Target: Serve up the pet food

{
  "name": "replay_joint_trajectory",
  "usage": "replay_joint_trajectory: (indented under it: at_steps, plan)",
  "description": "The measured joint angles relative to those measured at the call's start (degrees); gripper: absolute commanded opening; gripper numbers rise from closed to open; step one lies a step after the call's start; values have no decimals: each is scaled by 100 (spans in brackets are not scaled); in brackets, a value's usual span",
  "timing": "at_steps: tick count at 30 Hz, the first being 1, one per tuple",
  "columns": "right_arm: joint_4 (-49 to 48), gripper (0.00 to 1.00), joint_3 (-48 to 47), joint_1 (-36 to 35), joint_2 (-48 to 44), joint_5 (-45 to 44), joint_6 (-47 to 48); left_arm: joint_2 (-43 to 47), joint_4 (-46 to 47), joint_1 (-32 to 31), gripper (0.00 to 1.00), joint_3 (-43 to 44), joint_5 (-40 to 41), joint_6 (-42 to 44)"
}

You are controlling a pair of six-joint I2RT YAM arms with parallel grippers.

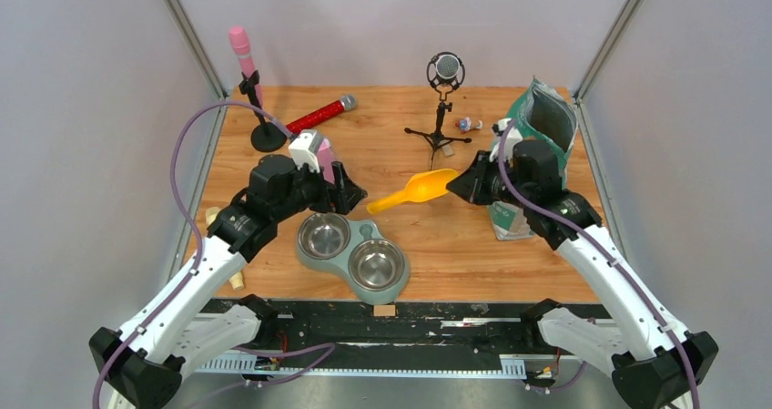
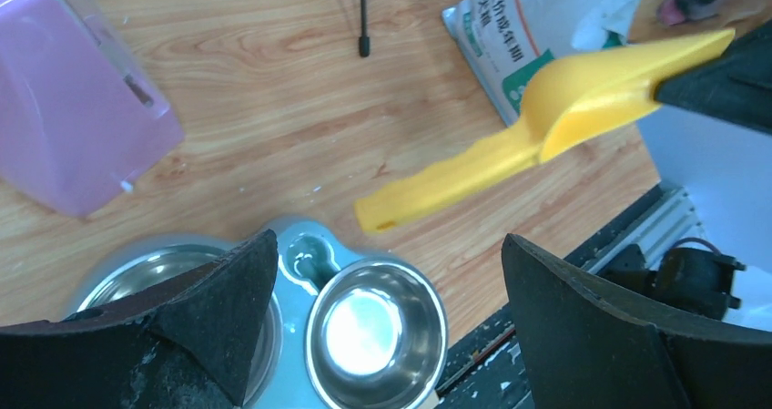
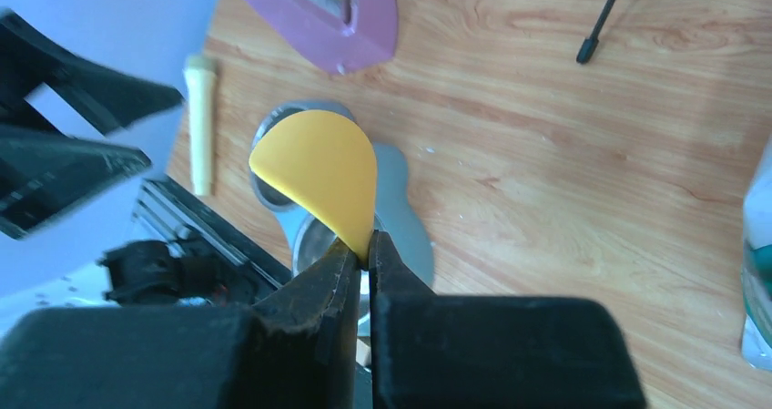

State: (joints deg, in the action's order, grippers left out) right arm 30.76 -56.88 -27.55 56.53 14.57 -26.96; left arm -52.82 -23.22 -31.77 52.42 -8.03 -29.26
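A yellow scoop hangs above the table with its handle pointing left toward the feeder. My right gripper is shut on the rim of its cup, also seen in the right wrist view, where the scoop looks empty. The teal-and-silver bag stands open behind the right arm; no kibble shows. A teal feeder holds two empty steel bowls. My left gripper is open and empty high above the feeder, with the scoop's handle beyond it.
A pink box sits by the left wrist. A pink microphone on a stand, a red glitter microphone and a black microphone on a tripod stand at the back. A cream cylinder lies at the left table edge.
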Motion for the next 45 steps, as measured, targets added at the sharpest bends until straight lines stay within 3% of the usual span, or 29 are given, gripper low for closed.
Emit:
replay_joint_trajectory:
  at_steps: [4, 9, 19, 31, 45]
  plan:
    - [-17, 0, -330, 496, 0, 575, -326, 348, 455, 289, 100, -275, -662, -50]
    - [-146, 0, -564, 575, 13, 1217, -678, 739, 1147, 424, 100, -645, -1366, -352]
    - [-632, 0, -682, 730, -17, 2153, -1298, 992, 1770, 483, 100, -772, -1805, -765]
    - [-1705, 0, -378, 776, -144, 2664, -1958, 476, 3545, 492, 100, -979, -2938, -1694]
    - [-2334, 0, -22, 831, -140, 2726, -2629, 302, 4822, 492, 96, -1126, -3200, -2599]
